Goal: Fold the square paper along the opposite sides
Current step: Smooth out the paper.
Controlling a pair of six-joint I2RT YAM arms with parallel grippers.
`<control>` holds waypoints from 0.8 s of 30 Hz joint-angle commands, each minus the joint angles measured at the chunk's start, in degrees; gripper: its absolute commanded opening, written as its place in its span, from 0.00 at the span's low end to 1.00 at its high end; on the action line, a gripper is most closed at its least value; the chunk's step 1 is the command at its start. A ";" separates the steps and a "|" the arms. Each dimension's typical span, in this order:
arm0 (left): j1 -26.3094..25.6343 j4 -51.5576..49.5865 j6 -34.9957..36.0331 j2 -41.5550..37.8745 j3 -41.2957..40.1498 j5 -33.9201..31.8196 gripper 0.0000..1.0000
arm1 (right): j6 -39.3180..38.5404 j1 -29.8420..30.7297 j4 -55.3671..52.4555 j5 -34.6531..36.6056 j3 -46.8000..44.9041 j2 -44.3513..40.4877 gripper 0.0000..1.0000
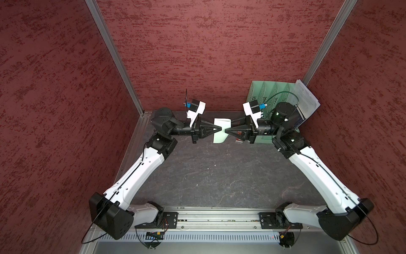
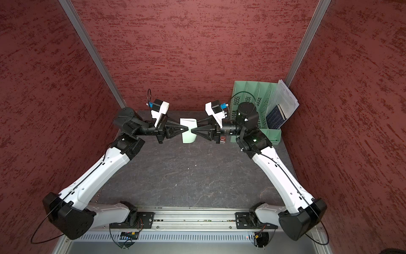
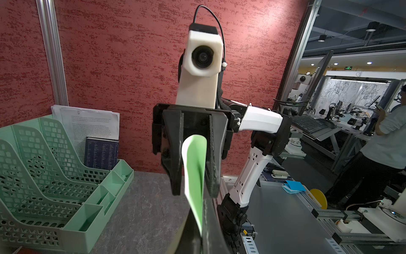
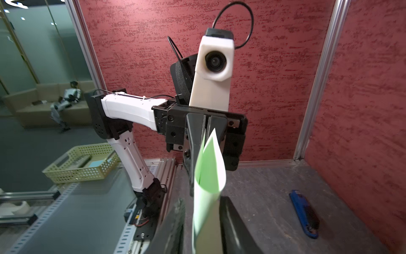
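The square paper (image 1: 219, 137) (image 2: 188, 137) is a pale green sheet, curled over on itself and held in the air above the dark tabletop (image 1: 208, 176) near the back wall. My left gripper (image 1: 220, 128) (image 2: 187, 128) comes in from the left and is shut on one side of it; in the left wrist view the sheet (image 3: 195, 167) runs into the pinched jaws (image 3: 201, 237). My right gripper (image 1: 225, 131) (image 2: 191, 131) faces it from the right. Its jaws stand a little apart around the curled paper (image 4: 208, 176), with a gap on one side.
A green file organizer (image 1: 270, 94) (image 3: 44, 167) stands at the back right with white printed sheets (image 1: 306, 99) and a dark blue booklet (image 2: 274, 118). A blue stapler (image 4: 304, 213) lies on the table by the left wall. A small red item (image 2: 223, 139) lies under the right gripper.
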 commanded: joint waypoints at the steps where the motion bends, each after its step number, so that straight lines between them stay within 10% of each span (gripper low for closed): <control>1: 0.14 -1.14 0.96 -0.48 -0.67 0.34 0.00 | -0.98 0.06 -0.33 1.17 2.75 0.28 0.00; 11: 0.14 -1.72 1.49 -0.44 -1.12 0.24 0.00 | -1.46 0.06 -0.33 2.49 3.23 0.88 0.25; 18: 0.15 -2.64 2.26 -0.57 -1.10 0.18 0.00 | -2.12 0.06 -0.77 2.61 3.73 1.04 0.00; 22: 0.14 -3.50 2.72 -0.75 -1.13 -0.04 0.00 | -2.18 0.04 -0.94 2.87 3.75 0.87 0.00; 24: 0.14 -3.58 2.73 -0.87 -1.23 -0.04 0.00 | -2.17 0.06 -0.94 2.89 3.67 0.66 0.18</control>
